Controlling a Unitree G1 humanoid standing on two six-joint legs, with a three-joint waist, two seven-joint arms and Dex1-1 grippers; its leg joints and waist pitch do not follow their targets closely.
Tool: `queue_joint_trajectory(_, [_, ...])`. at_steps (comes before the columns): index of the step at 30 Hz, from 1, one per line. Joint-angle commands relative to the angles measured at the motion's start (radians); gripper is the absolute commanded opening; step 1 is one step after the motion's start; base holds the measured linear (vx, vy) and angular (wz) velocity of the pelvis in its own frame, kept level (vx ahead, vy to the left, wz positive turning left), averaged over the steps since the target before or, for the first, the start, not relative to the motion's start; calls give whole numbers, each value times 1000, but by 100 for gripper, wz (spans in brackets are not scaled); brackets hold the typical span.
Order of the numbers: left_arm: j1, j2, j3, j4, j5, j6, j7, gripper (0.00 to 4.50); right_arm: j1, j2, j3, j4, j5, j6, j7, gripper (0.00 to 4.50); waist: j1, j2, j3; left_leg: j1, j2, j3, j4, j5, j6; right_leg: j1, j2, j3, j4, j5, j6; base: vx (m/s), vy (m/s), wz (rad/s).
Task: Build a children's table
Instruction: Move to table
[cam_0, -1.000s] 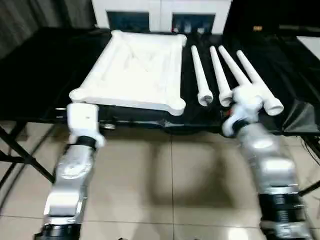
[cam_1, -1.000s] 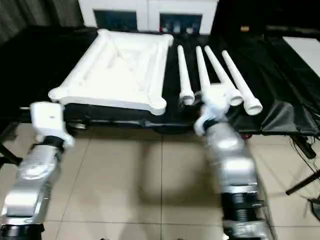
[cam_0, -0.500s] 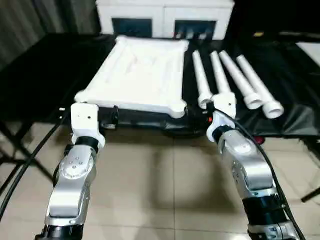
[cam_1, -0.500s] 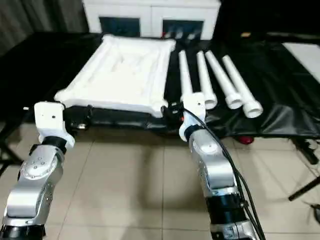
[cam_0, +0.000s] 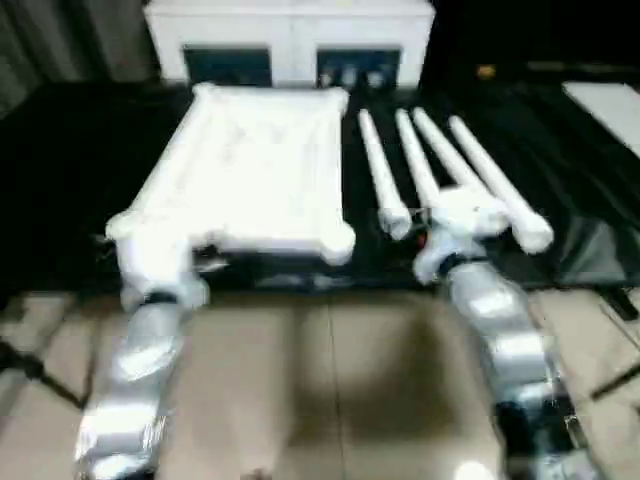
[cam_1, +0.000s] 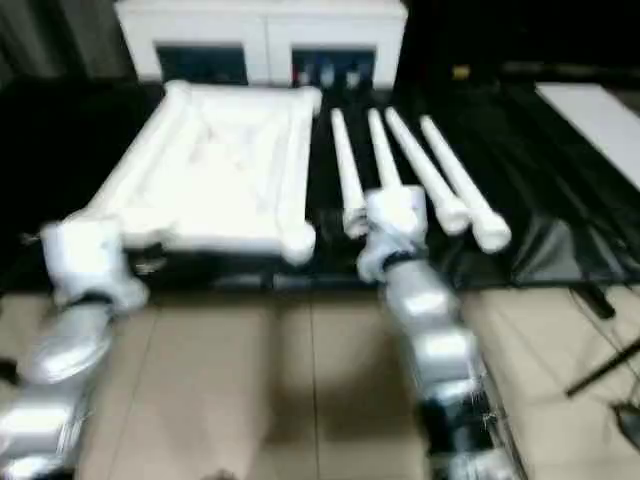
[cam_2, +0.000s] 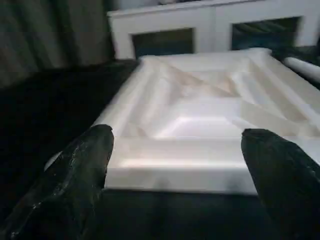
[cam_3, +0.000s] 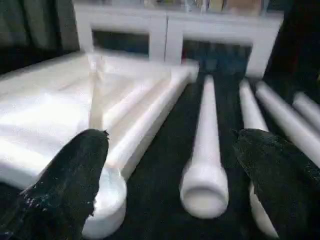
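From the head views you had nothing assembled: the tabletop (cam_0: 255, 165) lay socket-side up on the black-covered work table (cam_0: 70, 180), four legs (cam_0: 440, 165) loose in a row just to its right, white cabinet (cam_0: 290, 40) behind, tiled floor (cam_0: 320, 390) below. Left wrist view: left gripper (cam_2: 177, 165) spread wide and empty, facing the tabletop's near rim. Right wrist view: right gripper (cam_3: 170, 180) equally wide and empty, before the leftmost leg (cam_3: 206, 150), so all four legs were, in my judgement, left to fit.

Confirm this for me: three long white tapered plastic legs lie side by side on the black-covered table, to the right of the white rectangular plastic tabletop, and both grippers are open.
Not quite: there are four long white tapered plastic legs, not three, as the left eye view shows. The rest holds: they lie side by side on the black-covered table, right of the white rectangular plastic tabletop, and the left gripper and right gripper are open.
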Motion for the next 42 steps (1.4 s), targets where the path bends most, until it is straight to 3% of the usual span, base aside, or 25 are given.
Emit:
queue_joint_trajectory(1, [-9, -4, -15, -57, 14, 22, 9, 450, 40, -50, -60, -24, -19, -20, -12, 447, -26, 20, -61, 121, 143, -82, -129, 84, 389, -88, -38, -8, -11, 37, 81, 78, 31, 8])
queue_joint_trajectory(3, [-7, -2, -6, -68, 17, 30, 15, 450, 59, -65, -78, -40, -9, -31, 4, 447, -21, 0, -49, 93, 105, -44, -128, 14, 384, -71, -58, 11, -75, 108, 49, 64, -28, 1])
queue_joint_trajectory(4, [2, -2, 22, -89, 21, 38, 35, 450, 91, -77, -130, -100, 55, -25, 47, 447, 12, -65, -25, 21, -33, 46, -38, -204, 231, 24, -118, 104, -257, -230, -22, 54, -75, 10])
queue_joint_trajectory(6, [7, -11, 50, -95, 8, 34, 56, 450, 101, -67, -170, -135, 101, 6, 53, 447, 32, -71, -53, -50, -35, 15, 50, -22, 170, 133, -184, 172, -265, -465, -147, 76, -71, 8])
queue_joint_trajectory(8, [10, -29, 83, -78, -15, 6, 81, 450, 100, -47, -186, -141, 116, 47, 33, 447, 23, -64, -41, -72, -23, 2, 41, 56, 129, 135, -167, 141, -263, -364, -217, 93, -36, -1])
queue_joint_trajectory(11, [27, -36, 92, -43, -11, -40, 83, 450, 98, -29, -146, -126, 92, 47, -4, 447, -20, -5, -28, -11, 31, -4, -120, 10, 116, 83, -50, 21, -244, -324, -183, 102, 18, -3])
queue_joint_trajectory(12, [34, -40, 88, -29, -10, -54, 80, 450, 93, -22, -131, -117, 89, 48, -7, 447, -54, 11, -28, 43, 76, -55, -149, -184, 134, 45, -17, -8, -198, -279, -134, 117, 55, -5])
queue_joint_trajectory(14, [55, -44, 52, -1, 1, -90, 58, 450, 67, -5, -95, -96, 70, 63, -8, 447, -89, 30, -54, 137, 117, -106, -168, -324, 168, -1, -30, -9, -124, -88, -126, 135, 27, 7])
queue_joint_trajectory(16, [70, -52, 25, 18, 4, -108, 44, 450, 50, 7, -85, -85, 67, 64, 10, 447, -110, -13, -57, 156, 118, -118, -147, -81, 385, -41, -58, 4, -99, 52, -23, 121, 6, 4])
queue_joint_trajectory(18, [79, -60, 3, 34, 4, -116, 33, 450, 40, 11, -79, -71, 62, 65, 21, 447, -78, -56, -53, 32, -11, -11, -74, 13, 364, 75, -111, 71, -201, 182, -101, 119, -35, 6])
queue_joint_trajectory(19, [81, -66, -8, 31, 1, -122, 26, 450, 32, 3, -70, -57, 44, 64, 20, 447, -39, -79, -72, -82, -23, 0, 27, 42, 254, 203, -203, 156, -245, 146, -228, 128, -24, 8])
queue_joint_trajectory(21, [78, -76, -9, 24, -6, -121, 23, 450, 26, 0, -64, -42, 37, 70, 17, 447, -27, -64, -67, -98, 3, -13, 21, 67, 165, 197, -192, 141, -241, 197, -286, 103, 2, 7])
queue_joint_trajectory(22, [76, -73, -16, 23, 0, -122, 21, 450, 23, -5, -53, -32, 33, 68, 16, 447, -22, -60, -51, -132, -3, -13, -27, 145, 210, 208, -159, 24, -239, 204, -257, 102, 15, 17])
queue_joint_trajectory(24, [71, -63, -33, 22, 15, -122, 14, 450, 17, -10, -36, -14, 25, 63, 17, 447, -67, 16, -60, -2, 18, -93, -112, 145, 374, 146, -23, -94, -184, -12, -108, 164, 38, 36])
queue_joint_trajectory(25, [70, -61, -38, 20, 20, -126, 14, 450, 15, -7, -33, -8, 24, 61, 16, 447, -115, 22, -67, 133, 59, -218, -116, 92, 546, 14, 20, -75, -68, -174, -31, 170, 33, 48])
queue_joint_trajectory(28, [67, -57, -40, 6, 25, -122, 20, 450, 8, 3, -20, 8, 17, 53, 25, 447, -103, -12, -47, 104, 36, -291, -134, 181, 553, -38, -1, 11, -1, -115, 83, 92, -14, 50])
queue_joint_trajectory(29, [67, -56, -40, 6, 25, -122, 20, 450, 8, 4, -19, 9, 16, 52, 26, 447, -109, -28, -56, 129, 82, -243, -123, 150, 482, -59, -31, 38, -17, -55, 90, 56, -62, 37])
queue_joint_trajectory(30, [65, -53, -42, 3, 32, -121, 20, 450, 7, 20, -32, 15, 31, 54, 23, 447, -78, -41, -40, 83, 54, -190, -153, -6, 398, -33, -45, 59, -48, 46, 73, 56, -62, 37])
queue_joint_trajectory(31, [60, -48, -40, 1, 35, -118, 18, 450, 3, 29, -32, 24, 37, 52, 31, 447, -64, -94, -23, 25, -25, -135, -115, -171, 306, 43, -104, 146, -203, -67, 72, 40, -118, 28])
queue_joint_trajectory(32, [59, -47, -39, -1, 36, -116, 17, 450, 2, 28, -27, 28, 35, 53, 35, 447, -30, -111, -20, 2, -85, -61, -2, -177, 242, 81, -149, 202, -264, -220, 68, 70, -100, 14])
queue_joint_trajectory(33, [57, -43, -40, -1, 37, -113, 16, 450, 1, 24, -21, 32, 29, 50, 40, 447, -19, -98, -33, -31, -68, -50, 79, -83, 157, 131, -198, 242, -268, -394, 3, 70, -100, 14])
queue_joint_trajectory(38, [42, -23, -43, 9, 30, -106, -9, 450, -10, 24, -16, 44, 37, 47, 33, 447, 17, -46, -35, -29, -9, -28, -55, 81, 72, 162, -73, 133, -263, -199, -220, 105, 10, 13])
queue_joint_trajectory(39, [35, -21, -43, 19, 29, -106, -16, 450, -12, 23, -20, 47, 37, 46, 33, 447, 1, -6, -43, 33, 56, -62, -138, 39, 92, 113, -13, 58, -214, -140, -155, 143, 119, 7])
queue_joint_trajectory(40, [33, -20, -44, 23, 28, -107, -18, 450, -13, 22, -21, 48, 37, 46, 33, 447, -53, 13, -66, 155, 144, -158, -157, -33, 219, -7, 0, 10, -75, -112, -88, 165, 139, 4])
queue_joint_trajectory(42, [15, -10, -54, 43, 24, -108, -41, 450, -16, 17, -29, 49, 35, 53, 39, 447, -53, 6, -75, 159, 132, -162, -129, 32, 364, -56, -18, -3, -15, -48, 44, 142, 98, 6])
